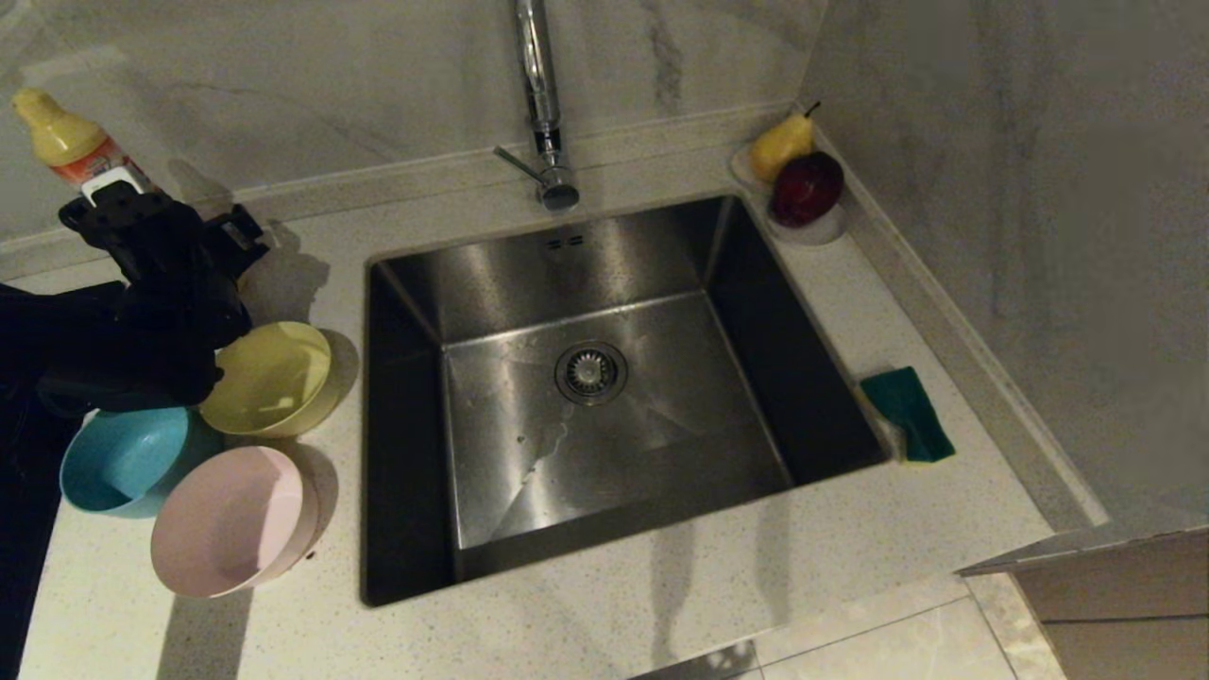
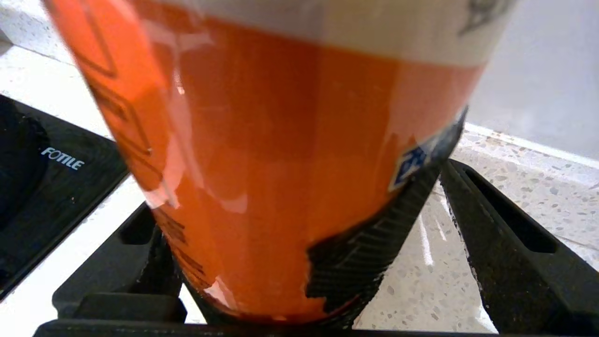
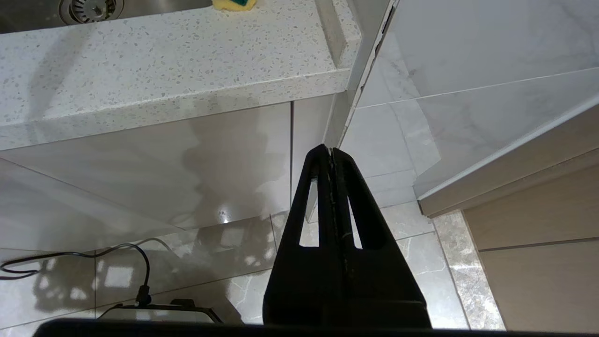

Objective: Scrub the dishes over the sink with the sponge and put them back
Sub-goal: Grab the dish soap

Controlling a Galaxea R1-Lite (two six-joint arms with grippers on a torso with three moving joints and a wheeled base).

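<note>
Left claw (image 1: 156,222) spread wide around orange-labelled, yellow-capped plastic bottle (image 2: 262,154) at far left of speckled white surface (image 1: 661,604), beyond pale yellow (image 1: 269,378), light blue (image 1: 123,458) and pale pink round plastic bowls (image 1: 231,519). Green-and-yellow rectangular sponge (image 1: 909,414) right of square steel sink (image 1: 604,397). Right claw (image 3: 331,150) pressed together, parked above and beyond surface's front edge.

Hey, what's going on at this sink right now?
The robot's left gripper is up at the back-left of the counter, jaws open around an orange-labelled bottle with a yellow cap, not yet closed on it. The yellow bowl, blue bowl and pink bowl sit together left of the sink, which is empty. The sponge lies untouched on the counter right of it. The right gripper hangs shut above and beyond the counter's front edge.
</note>
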